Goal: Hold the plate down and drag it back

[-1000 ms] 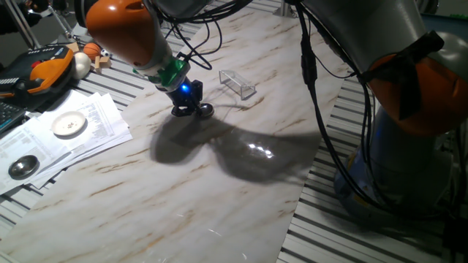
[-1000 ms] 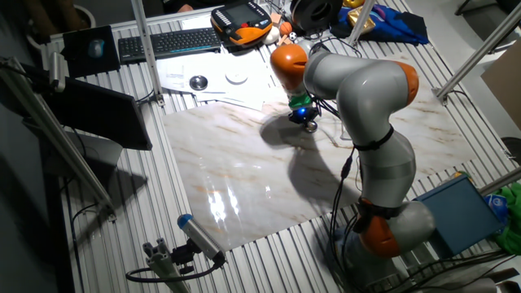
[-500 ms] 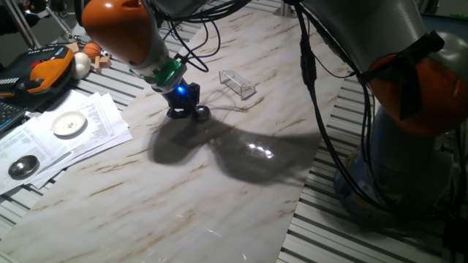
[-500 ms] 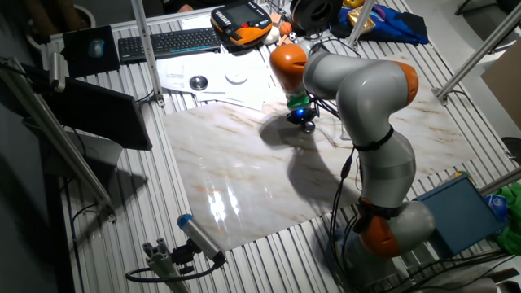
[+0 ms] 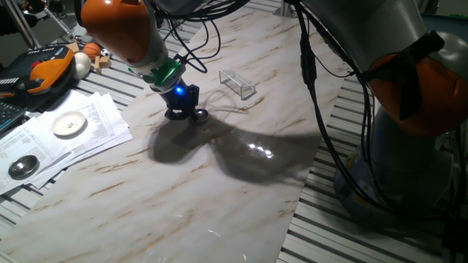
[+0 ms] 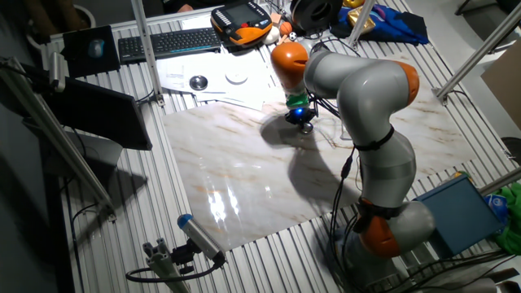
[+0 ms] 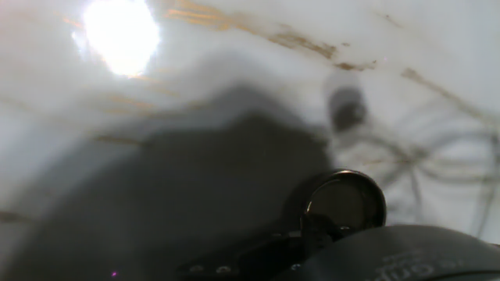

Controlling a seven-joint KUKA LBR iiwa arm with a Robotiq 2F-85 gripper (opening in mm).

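plate (image 5: 199, 114) is pressed under gripper (image 5: 178, 113), showing just right of it; finger spread cannot be told.

I can't read any text, label, brand or number in these views. The printed sheets (image 5: 80, 128) at the edge of the worktop (image 5: 219, 190) carry lines of print, but they are too small for me to make out. Raised marks on the dark housing (image 7: 406, 261) in my hand view are blurred.
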